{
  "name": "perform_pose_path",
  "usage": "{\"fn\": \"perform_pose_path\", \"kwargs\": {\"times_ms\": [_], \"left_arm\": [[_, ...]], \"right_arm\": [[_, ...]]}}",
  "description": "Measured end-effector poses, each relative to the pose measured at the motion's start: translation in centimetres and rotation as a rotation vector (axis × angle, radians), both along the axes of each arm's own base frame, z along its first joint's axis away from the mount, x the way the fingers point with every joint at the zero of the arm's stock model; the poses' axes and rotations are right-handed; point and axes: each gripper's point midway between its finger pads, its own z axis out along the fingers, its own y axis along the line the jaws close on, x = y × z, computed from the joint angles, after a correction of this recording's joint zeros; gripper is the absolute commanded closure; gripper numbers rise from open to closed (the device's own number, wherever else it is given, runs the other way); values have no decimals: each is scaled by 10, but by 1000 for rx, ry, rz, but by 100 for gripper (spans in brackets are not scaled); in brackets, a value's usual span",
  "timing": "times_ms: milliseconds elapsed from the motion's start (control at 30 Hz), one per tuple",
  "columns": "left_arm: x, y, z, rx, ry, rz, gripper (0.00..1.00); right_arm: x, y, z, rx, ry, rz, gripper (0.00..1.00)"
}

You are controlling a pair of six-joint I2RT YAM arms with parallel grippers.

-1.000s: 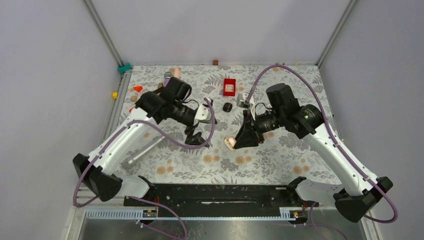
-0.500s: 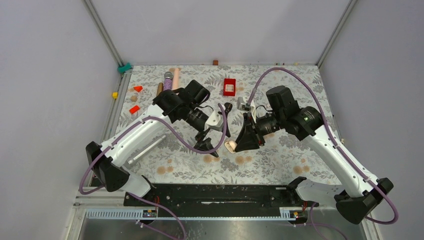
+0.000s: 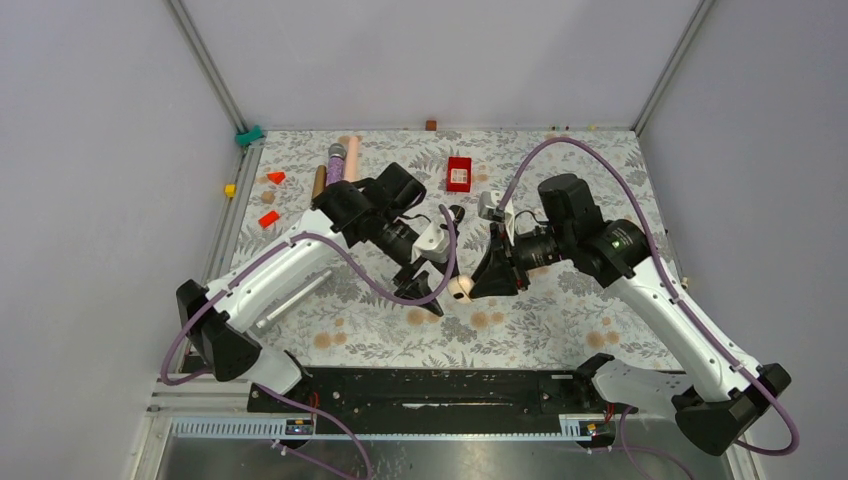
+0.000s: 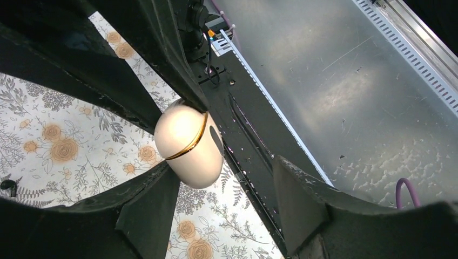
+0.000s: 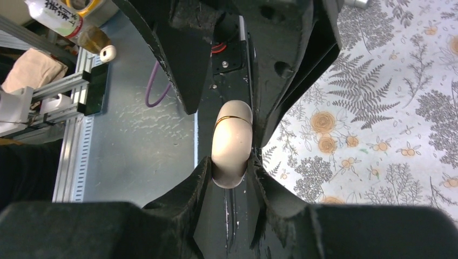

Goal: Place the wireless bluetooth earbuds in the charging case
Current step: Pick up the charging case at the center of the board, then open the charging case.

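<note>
case (image 5: 232, 135) end hidden, inside right claw (image 5: 231, 174)

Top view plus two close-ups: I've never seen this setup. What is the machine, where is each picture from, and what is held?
Two white robot arms are bolted at the near edge of a flowered table. The top view looks down on them; each close-up comes from a camera on one wrist. The right gripper pinches a closed cream charging case with a gold band. The left gripper stands open, a finger either side of it. A red box and orange blocks lie farther back.
</note>
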Motion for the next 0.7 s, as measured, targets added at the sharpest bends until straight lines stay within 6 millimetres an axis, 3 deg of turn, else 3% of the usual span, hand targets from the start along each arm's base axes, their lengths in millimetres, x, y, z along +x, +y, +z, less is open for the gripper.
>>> {"fn": "perform_pose_path", "kwargs": {"times_ms": [467, 700], "left_arm": [[9, -17, -7, 53, 97, 54, 39], [16, -25, -11, 68, 129, 80, 60]], "right_arm": [[17, -5, -3, -9, -84, -108, 78], [20, -7, -5, -13, -104, -139, 77]]}}
